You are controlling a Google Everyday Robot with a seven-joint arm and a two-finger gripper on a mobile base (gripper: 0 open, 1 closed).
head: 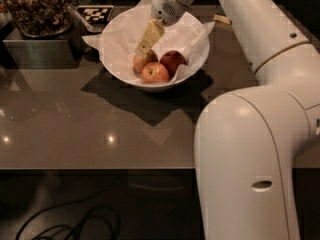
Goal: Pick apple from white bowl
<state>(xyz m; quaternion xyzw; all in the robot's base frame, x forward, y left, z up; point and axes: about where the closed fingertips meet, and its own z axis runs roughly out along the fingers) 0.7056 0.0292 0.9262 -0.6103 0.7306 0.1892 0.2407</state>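
Beneath the pincer's tip, at the back left of the fruit, sits our apple.

We see the pale apple (141, 62) lying low in the white bowl (150, 86) on its crumpled paper (125, 34), touching the orange-red apple (155, 73) in front of it and close beside the deep red apple (174, 61) on the camera's right. The pincer (144, 47) hangs above and a little behind the pale apple, slanting down toward the camera's left. Its tip is just over the apple's top or touching it; we cannot tell which, but the pincer is partly open. We judge the coming move to be a short drop along that slant. The neighbours crowd the apple's near and right sides, so a nudge is the risk, while its left side meets only paper. The bowl stands on the dark surface (75, 114).
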